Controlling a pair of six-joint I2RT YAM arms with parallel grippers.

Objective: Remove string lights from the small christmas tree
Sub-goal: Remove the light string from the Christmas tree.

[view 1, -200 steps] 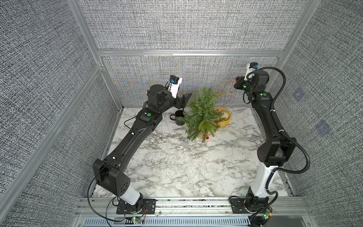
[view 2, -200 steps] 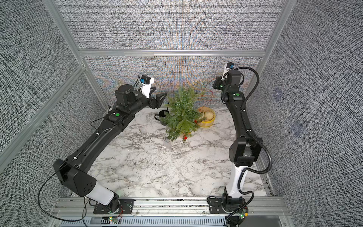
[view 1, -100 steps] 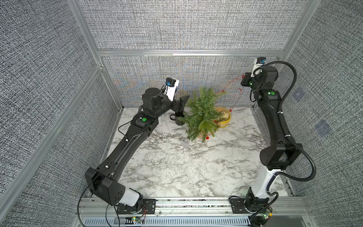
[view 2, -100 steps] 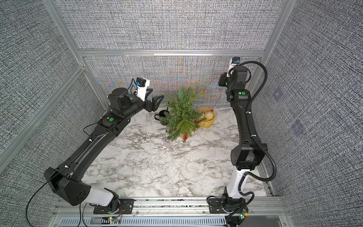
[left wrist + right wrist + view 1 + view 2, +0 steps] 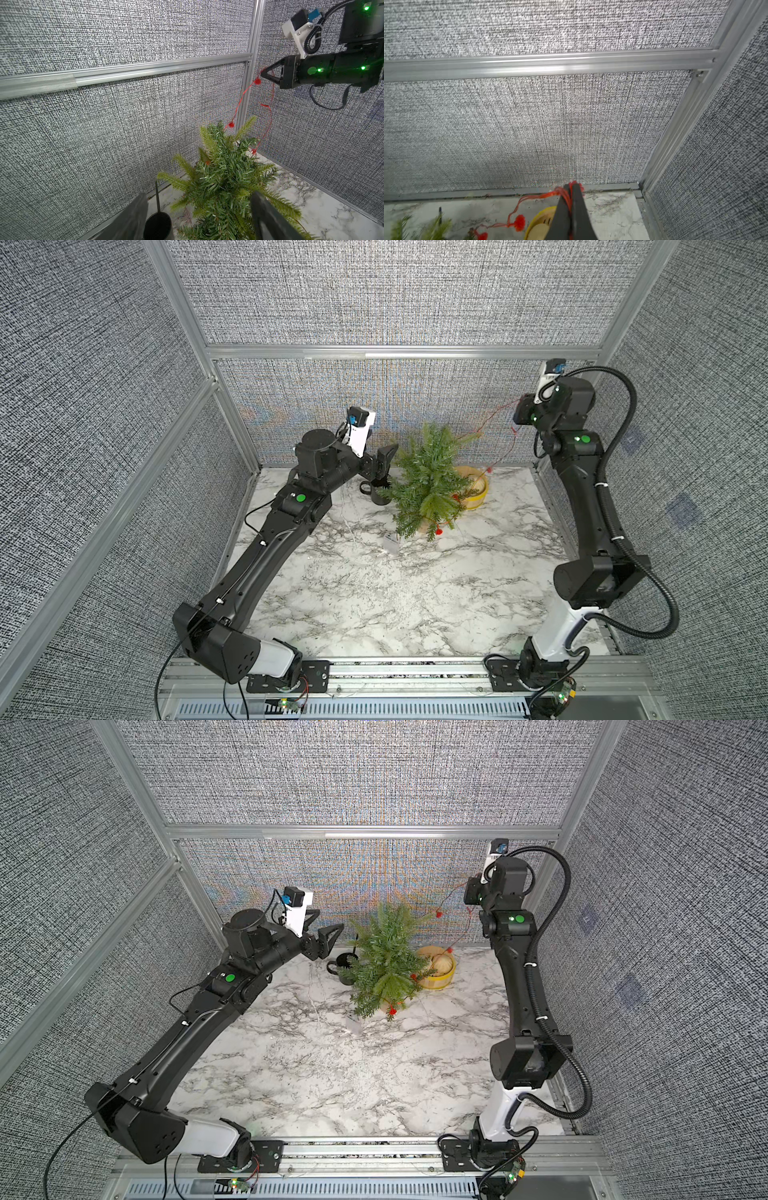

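Over the last second the right gripper (image 5: 262,74) has swung higher and further toward the back right corner of the marble surface (image 5: 415,614), while the left arm has drawn back a little. That lift has pulled a stretch of the string lights (image 5: 231,124) up off the crown of the small christmas tree (image 5: 428,485), so the unwinding is under way but, I judge, far from finished. The right gripper is clamped on the wire, which the right wrist view shows bunched and wrapped around its pressed-together fingertips (image 5: 578,201). From there the wire slants down to the treetop, and a slack loop hangs beside it to a bulb (image 5: 254,151) at the tree's right flank. More red bulbs (image 5: 437,531) show low at the tree's front near its base, and the clear box (image 5: 390,540) lies on the surface just in front of the tree. Most of the strand therefore sits well below the right gripper, toward the middle of the back edge, apparently caught in the branches. The tree stands upright near that edge, between a black mug (image 5: 380,493) and a yellow bowl (image 5: 478,493). The left gripper (image 5: 382,462) hovers with jaws spread and nothing in them, just beside the tree's left side, above the mug
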